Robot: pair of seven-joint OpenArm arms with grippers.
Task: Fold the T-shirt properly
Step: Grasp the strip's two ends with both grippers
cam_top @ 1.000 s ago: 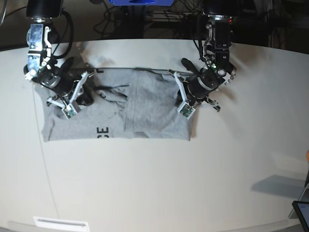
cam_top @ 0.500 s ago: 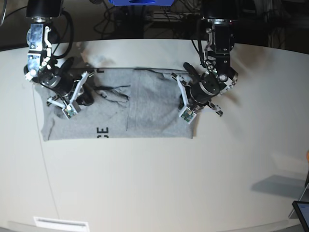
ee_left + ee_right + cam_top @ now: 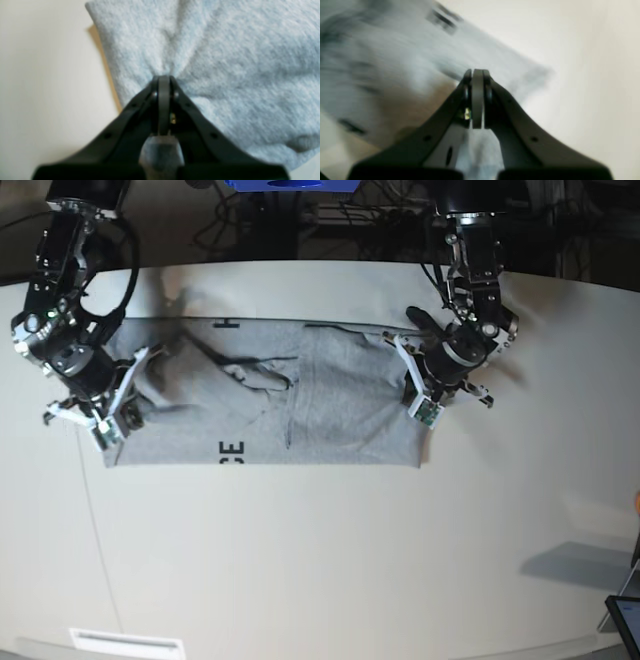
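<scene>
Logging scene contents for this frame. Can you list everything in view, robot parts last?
Heather-grey short-sleeved cotton T-shirt: one, grey with black lettering partly showing, spread across the far half of the table.
Round-edged white table: one, off-white, fills most of the base view.
Dark screen device: one, black, bottom right corner, cut off by the frame.
White flat label: one, near table edge, bottom left.
Left tool: one, black, shut on the shirt's edge.
Right tool: one, black, shut and empty above the shirt's other side; view blurred.
</scene>
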